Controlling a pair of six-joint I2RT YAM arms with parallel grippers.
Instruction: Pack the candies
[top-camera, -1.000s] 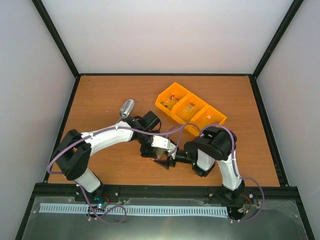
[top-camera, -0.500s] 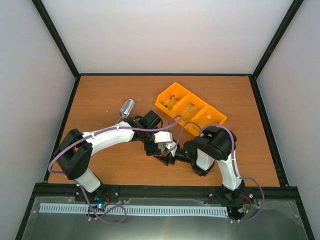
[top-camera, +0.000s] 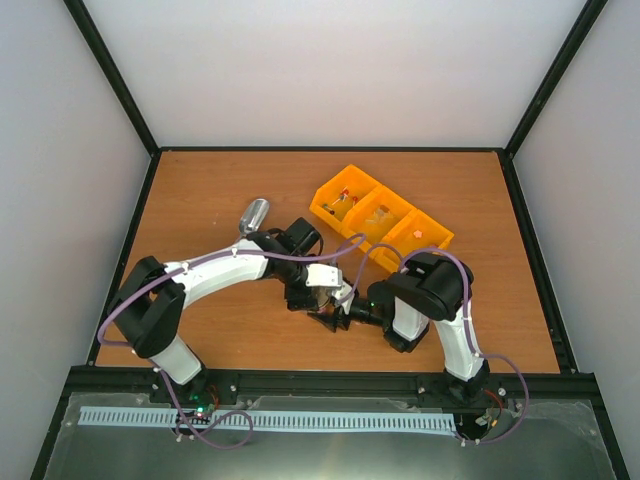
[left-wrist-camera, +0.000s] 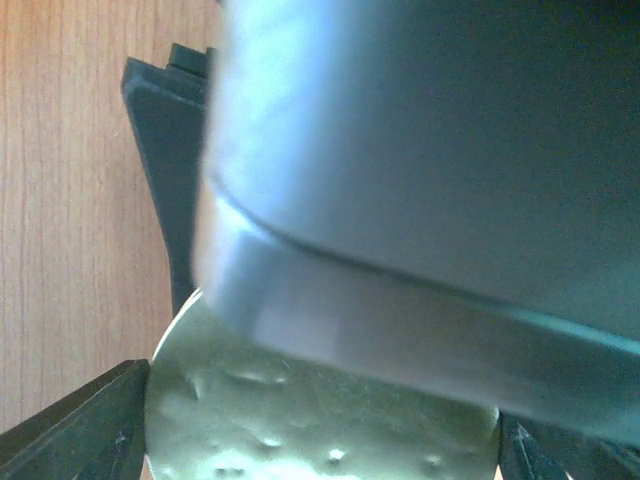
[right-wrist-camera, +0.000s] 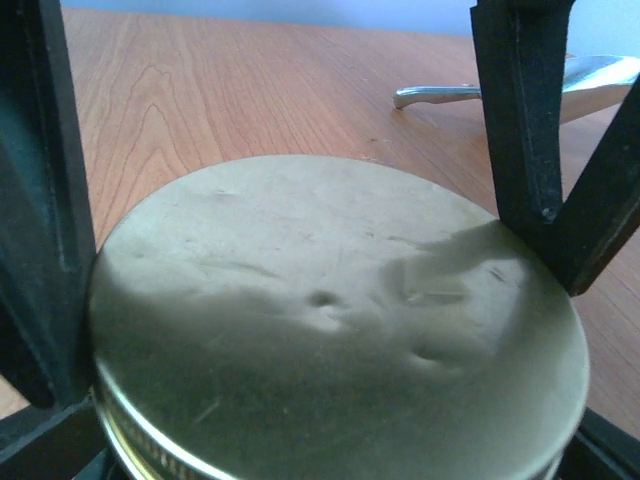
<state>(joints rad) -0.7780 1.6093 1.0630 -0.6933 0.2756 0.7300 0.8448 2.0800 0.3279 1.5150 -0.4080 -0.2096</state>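
1. Candies (top-camera: 345, 200), tiny coloured sweets, lie in the orange plastic bin (top-camera: 330, 188), toward the far right corner of the wooden table (top-camera: 200, 180).
2. Left gripper (left-wrist-camera: 320, 440) clamps the round gold metal lid (right-wrist-camera: 330, 320) and right gripper holds the jar below it, probably to unscrew it.
3. Silver metal scoop (top-camera: 254, 214) lies free, ready for scooping.

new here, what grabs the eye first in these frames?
A gold lid fills the right wrist view, bracketed by the right gripper. The left gripper flanks it too, the pair meeting at the near centre of the table. Behind them to the right sits an orange three-compartment bin holding a few candies, and a metal scoop lies left of it.
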